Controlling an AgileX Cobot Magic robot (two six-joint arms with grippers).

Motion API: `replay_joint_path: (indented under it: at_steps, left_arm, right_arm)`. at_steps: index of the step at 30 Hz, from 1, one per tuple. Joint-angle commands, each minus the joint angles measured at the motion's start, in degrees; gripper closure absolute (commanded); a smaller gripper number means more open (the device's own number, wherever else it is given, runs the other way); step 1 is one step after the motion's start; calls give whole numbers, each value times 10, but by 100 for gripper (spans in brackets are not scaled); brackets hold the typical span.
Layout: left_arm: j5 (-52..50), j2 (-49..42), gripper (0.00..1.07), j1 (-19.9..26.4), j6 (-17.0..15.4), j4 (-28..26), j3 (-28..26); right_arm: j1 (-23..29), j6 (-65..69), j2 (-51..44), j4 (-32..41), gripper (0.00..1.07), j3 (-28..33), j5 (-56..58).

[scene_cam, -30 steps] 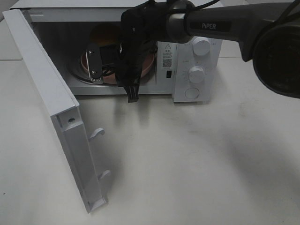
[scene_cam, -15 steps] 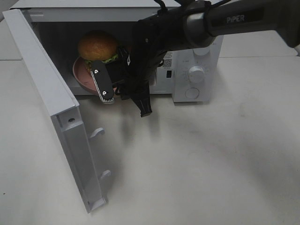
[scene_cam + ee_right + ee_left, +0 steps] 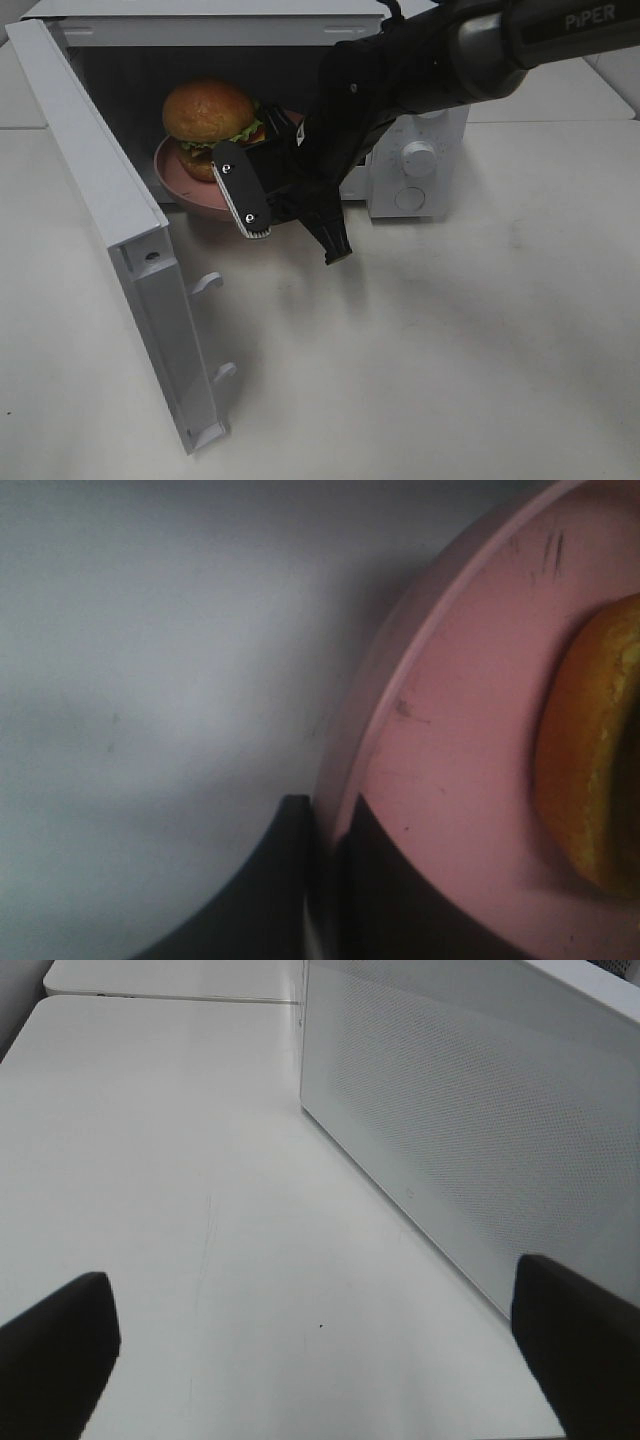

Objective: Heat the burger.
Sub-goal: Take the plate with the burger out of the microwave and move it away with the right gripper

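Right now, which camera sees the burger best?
The exterior high view: the whole burger shows there, bun, lettuce and all, sitting on the pink plate at the microwave's opening. The right wrist view catches only an orange bun edge beside the plate rim. The left wrist view shows none of it.

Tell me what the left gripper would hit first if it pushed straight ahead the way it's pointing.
Probably nothing soon: the open left gripper points along the bare white table, with the microwave's perforated open door just off to one side. Depth is hard to judge.

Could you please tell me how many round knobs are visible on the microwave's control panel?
2: one knob mid-panel and another below it; the arm may hide more higher up.
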Motion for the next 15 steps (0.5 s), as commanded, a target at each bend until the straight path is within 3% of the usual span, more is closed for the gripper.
replay_joint_path:
  at_steps: [1,15]
  left_arm:
    - [-8,-14,7,1,-3,-3,2]
    - [-8,-14,7,1,-3,-3,2]
  right_arm:
    - [0,-38,-45,21,107,26,-45]
    - [0,-110,-136,49,107,159,-91]
